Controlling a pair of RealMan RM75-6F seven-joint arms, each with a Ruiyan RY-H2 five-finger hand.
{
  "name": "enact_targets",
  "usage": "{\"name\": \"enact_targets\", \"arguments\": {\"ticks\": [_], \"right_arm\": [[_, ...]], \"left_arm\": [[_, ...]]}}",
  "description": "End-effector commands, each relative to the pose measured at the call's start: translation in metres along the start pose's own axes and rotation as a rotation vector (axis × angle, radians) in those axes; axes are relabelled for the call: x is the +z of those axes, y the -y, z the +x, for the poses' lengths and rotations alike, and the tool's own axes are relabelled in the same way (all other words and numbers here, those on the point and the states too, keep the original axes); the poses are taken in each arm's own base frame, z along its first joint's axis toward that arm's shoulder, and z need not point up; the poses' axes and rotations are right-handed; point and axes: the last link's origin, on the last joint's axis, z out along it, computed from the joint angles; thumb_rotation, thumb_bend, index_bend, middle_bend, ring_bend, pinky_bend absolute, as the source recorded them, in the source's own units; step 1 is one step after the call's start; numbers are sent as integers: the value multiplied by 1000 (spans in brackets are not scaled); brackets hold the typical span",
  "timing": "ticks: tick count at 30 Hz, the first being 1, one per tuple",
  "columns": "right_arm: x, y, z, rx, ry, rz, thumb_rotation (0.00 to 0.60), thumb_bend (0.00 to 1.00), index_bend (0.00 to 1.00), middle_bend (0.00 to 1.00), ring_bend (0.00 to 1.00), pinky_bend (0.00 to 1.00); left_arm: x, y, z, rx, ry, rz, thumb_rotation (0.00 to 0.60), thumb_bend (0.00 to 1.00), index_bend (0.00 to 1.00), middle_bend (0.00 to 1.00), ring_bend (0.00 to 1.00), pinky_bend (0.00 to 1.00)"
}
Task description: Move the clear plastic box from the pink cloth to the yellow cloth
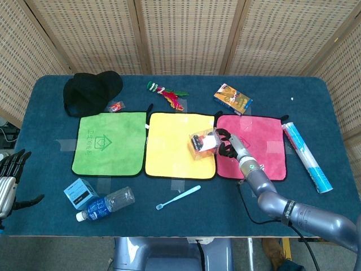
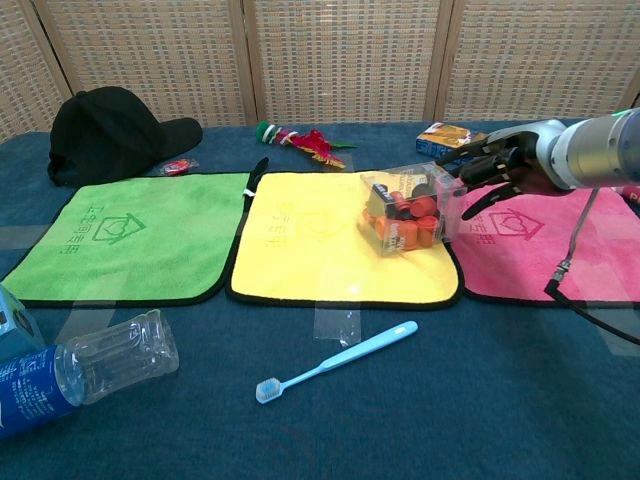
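The clear plastic box of orange and black pieces (image 1: 203,143) is grasped by the right robot hand (image 1: 225,142) and held tilted over the right edge of the yellow cloth (image 1: 177,144), beside the pink cloth (image 1: 259,147). The left robot hand (image 1: 10,175) is held released, off the bench's (image 1: 237,197) left edge.

3 cloths were counted on the table: 1 green cloth (image 1: 109,143), 1 yellow cloth (image 1: 175,145) and 1 pink cloth (image 1: 256,141). 1 clear plastic box (image 1: 203,143), 1 black cap (image 1: 91,91), 1 blue toothbrush (image 1: 178,197) and 1 plastic bottle (image 1: 106,205) were seen. 2 cartons were noted: 1 orange carton (image 1: 232,99) and 1 small blue carton (image 1: 80,192). 1 rolled tube (image 1: 306,156), 1 red-and-green toy (image 1: 167,94) and 1 small red packet (image 1: 116,106) were also counted. 2 hands were visible: 1 right hand (image 1: 226,142) and 1 left hand (image 1: 9,175).
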Motion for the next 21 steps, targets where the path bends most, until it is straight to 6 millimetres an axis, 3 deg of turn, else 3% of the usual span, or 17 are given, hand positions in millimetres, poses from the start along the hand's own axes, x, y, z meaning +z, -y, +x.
{"name": "enact_targets", "arguments": {"ticks": [1,10,21], "right_arm": [[1,7,-7,-4,11,8,600,1000,148,192,177,337],[1,26,-20,-23,21,34,600,1000,154,198,180,337],[3,35,-35,-39,42,35,600,1000,157,199,181,337]], "left_arm": [[0,0,0,-1,-2,0,600,0,0,0,0,0],[-1,1,2,-6,-5,0,600,0,0,0,0,0],[-2,1,2,-10,-6,-5,600,0,0,0,0,0]]}}
